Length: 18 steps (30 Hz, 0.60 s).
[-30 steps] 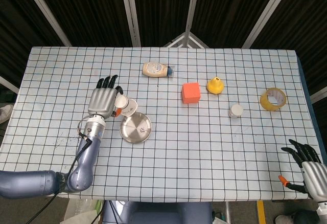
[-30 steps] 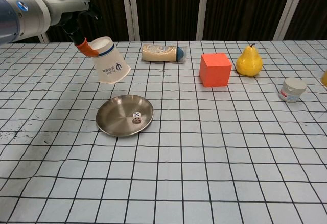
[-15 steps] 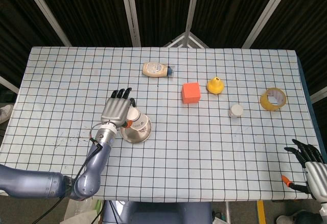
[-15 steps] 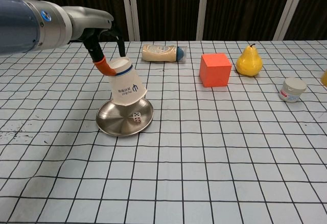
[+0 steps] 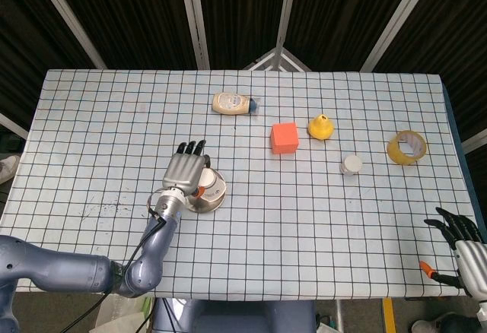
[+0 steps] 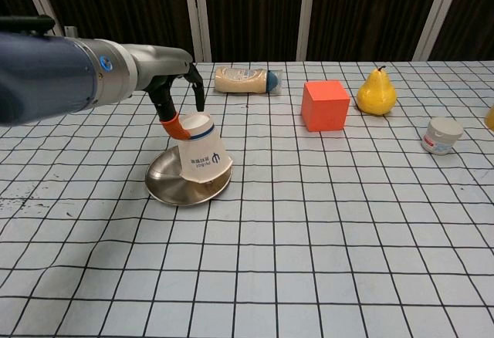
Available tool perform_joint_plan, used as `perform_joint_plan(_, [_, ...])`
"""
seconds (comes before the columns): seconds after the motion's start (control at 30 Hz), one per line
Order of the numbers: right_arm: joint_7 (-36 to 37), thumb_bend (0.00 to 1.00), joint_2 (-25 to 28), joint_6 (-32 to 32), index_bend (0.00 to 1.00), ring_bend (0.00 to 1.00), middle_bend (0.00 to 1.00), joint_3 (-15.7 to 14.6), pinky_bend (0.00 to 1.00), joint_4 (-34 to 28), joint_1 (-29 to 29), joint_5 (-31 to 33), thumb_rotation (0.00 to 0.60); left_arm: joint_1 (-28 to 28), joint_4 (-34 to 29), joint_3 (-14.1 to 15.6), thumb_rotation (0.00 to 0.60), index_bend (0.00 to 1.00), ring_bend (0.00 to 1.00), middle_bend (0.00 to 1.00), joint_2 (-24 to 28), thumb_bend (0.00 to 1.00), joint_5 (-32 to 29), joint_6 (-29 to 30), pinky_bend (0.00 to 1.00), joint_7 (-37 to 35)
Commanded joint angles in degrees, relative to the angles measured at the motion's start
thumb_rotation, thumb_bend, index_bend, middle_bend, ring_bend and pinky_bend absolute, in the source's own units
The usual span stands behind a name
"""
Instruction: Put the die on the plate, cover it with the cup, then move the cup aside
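Cup [image 6: 202, 157] sat upside down and slightly tilted on the plate [image 6: 166, 184], gripped near its base by the left hand [image 5: 186, 172]. Right hand [image 5: 461, 251] hung at the table's [image 6: 324, 230] edge, fingers spread, holding nothing.

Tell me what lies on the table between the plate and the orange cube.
Nothing: between the plate and the orange cube there is only bare checked tablecloth, seen in both the chest and head views.

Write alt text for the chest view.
The left hand holds an upturned paper cup, tilted, on a steel plate. Behind on the checked table lie a mayonnaise bottle, an orange cube, a yellow pear and a small white jar.
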Motion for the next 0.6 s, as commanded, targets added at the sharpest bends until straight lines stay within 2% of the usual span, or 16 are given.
perform_joint_plan(0.03, [0.2,0.23,0.1,0.1,0.23,0.09,0.09,0.0,0.0,0.0,0.0,0.1,0.6,-0.3,0.5,0.2,0.6,0.43,0.0,0.0,-0.5,0.45,0.3,-0.2,0.0,-0.2])
perform_joint_plan(0.33, [0.7,0.23,0.2,0.1,0.23,0.09,0.09,0.0,0.0,0.0,-0.1,-0.1,0.6,-1.6,1.4,1.5,0.6,0.45,0.0,0.0,-1.8,0.47,0.5,0.7,0.0,1.5])
perform_joint_plan(0.6, [1.7,0.23,0.3,0.4,0.23,0.09,0.09,0.0,0.0,0.2,-0.2,-0.1,0.6,-3.7,1.0,2.8,0.6,0.47,0.0,0.0,-2.2,0.47,0.1,3.8,0.0,6.5])
